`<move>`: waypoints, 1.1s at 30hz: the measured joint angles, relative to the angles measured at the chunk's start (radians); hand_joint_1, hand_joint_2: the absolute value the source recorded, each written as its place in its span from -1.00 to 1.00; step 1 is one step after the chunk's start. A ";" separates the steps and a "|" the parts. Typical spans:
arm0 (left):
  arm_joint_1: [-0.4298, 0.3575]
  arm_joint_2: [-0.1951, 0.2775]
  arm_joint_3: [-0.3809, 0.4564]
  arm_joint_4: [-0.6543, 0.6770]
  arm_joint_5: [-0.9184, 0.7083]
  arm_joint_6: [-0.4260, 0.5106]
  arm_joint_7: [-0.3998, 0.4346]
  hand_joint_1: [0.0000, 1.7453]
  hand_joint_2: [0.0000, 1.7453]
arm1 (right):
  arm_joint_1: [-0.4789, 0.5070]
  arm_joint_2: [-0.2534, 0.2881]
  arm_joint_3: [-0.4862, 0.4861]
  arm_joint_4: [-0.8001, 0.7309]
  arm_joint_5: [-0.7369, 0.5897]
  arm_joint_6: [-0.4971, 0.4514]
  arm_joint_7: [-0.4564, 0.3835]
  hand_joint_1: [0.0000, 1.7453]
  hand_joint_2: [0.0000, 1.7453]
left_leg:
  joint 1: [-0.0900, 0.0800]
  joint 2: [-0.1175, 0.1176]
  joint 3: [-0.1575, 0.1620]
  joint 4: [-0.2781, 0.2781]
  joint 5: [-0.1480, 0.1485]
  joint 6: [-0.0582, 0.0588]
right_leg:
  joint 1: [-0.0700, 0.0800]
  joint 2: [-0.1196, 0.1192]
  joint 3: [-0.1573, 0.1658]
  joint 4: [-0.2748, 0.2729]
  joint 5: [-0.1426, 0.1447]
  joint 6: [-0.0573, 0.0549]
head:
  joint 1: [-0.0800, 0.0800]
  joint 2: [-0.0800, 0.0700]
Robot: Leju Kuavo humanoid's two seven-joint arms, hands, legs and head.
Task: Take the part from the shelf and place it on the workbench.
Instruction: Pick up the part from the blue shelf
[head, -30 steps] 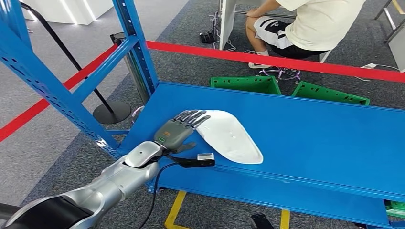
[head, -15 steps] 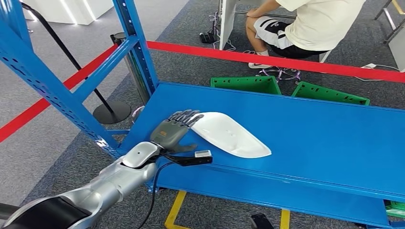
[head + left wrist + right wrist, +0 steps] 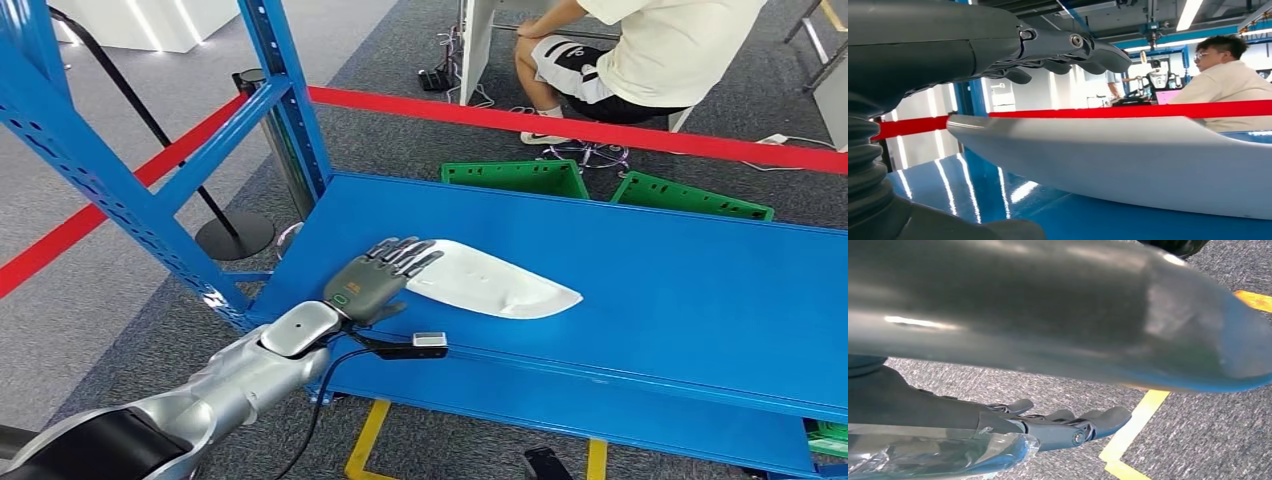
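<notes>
The white curved part (image 3: 490, 280) lies on the blue shelf board (image 3: 680, 290), long and pointed, its tip toward the right. My left hand (image 3: 375, 275) is open over its near left end, fingers above it and the thumb off to the side. In the left wrist view the part (image 3: 1128, 160) stretches across the blue surface below my dark fingers (image 3: 1068, 47). My right hand (image 3: 1068, 427) hangs over the grey carpet, fingers loosely extended and holding nothing.
Blue shelf uprights (image 3: 285, 100) stand at the left. A red barrier tape (image 3: 560, 125) runs behind the shelf, with two green bins (image 3: 515, 178) on the floor. A person (image 3: 660, 50) sits beyond the tape. A stanchion base (image 3: 233, 235) stands at the left.
The part has swung under my open left hand: its far tip has moved up and to the right, and it now looks flatter and narrower. My hand has stayed near the same spot.
</notes>
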 joint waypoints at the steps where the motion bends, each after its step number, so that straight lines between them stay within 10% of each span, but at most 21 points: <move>1: -0.001 0.000 -0.003 0.001 0.000 0.000 0.000 -1.00 1.00 | 0.000 0.000 0.000 0.000 0.000 0.000 0.000 -1.00 -1.00 | 0.000 0.000 0.000 0.000 0.000 0.000 | 0.000 0.000 0.000 0.000 0.000 0.000 | 0.000 0.000; 24: 0.002 -0.003 -0.035 0.010 0.078 0.017 -0.024 -0.95 1.00 | -0.011 0.003 0.000 0.000 -0.013 -0.001 -0.002 -1.00 -1.00 | 0.000 0.000 0.001 0.000 0.000 0.000 | 0.000 0.000 0.001 0.000 0.000 0.000 | 0.000 0.000; 29: 0.014 -0.001 -0.009 0.010 0.133 -0.008 -0.032 0.99 1.00 | -0.009 0.003 0.000 0.000 -0.019 -0.004 -0.006 -1.00 -1.00 | 0.000 0.000 0.001 0.000 0.000 0.000 | 0.000 0.000 0.001 0.000 0.000 0.000 | 0.000 0.000; 33: 0.028 0.001 0.008 0.011 0.149 -0.017 -0.036 1.00 1.00 | -0.009 0.003 0.000 0.000 -0.021 -0.004 -0.008 -1.00 -1.00 | 0.000 0.000 0.001 0.000 0.000 0.000 | 0.000 0.000 0.001 0.000 0.000 0.000 | 0.000 0.000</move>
